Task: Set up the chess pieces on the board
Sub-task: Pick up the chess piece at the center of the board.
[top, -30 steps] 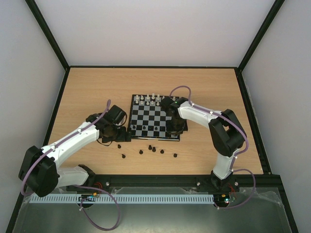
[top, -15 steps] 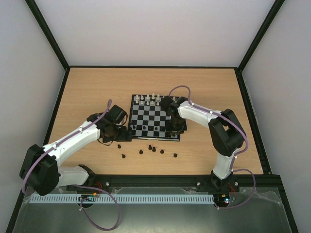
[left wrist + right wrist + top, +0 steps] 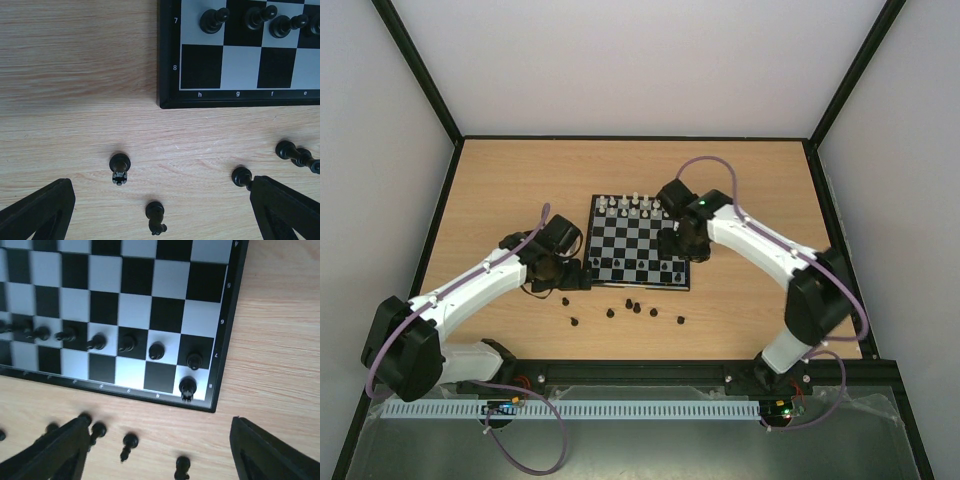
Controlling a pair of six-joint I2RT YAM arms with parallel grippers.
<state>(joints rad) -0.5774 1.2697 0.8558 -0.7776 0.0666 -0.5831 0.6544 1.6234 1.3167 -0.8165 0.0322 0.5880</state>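
Observation:
The board [image 3: 638,241] lies mid-table, with white chess pieces [image 3: 625,206] along its far edge and black pawns [image 3: 126,343] in the second row from its near edge. A black rook [image 3: 187,387] stands alone on the near right corner square. My right gripper [image 3: 165,455] hovers open above the table just off that corner, holding nothing. My left gripper [image 3: 160,220] is open over loose black pieces beside the board's near left corner [image 3: 167,102]: a rook [image 3: 119,168] and a knight [image 3: 156,216] stand between its fingers [image 3: 37,210], untouched.
Several loose black pieces [image 3: 630,305] are scattered on the wood between the board and the arm bases. Most of them [image 3: 129,444] show in the right wrist view. A black frame rail [image 3: 640,372] borders the table's near edge.
My right gripper has opened, let go of the black rook on the corner square and risen away from it. The left arm has hardly moved.

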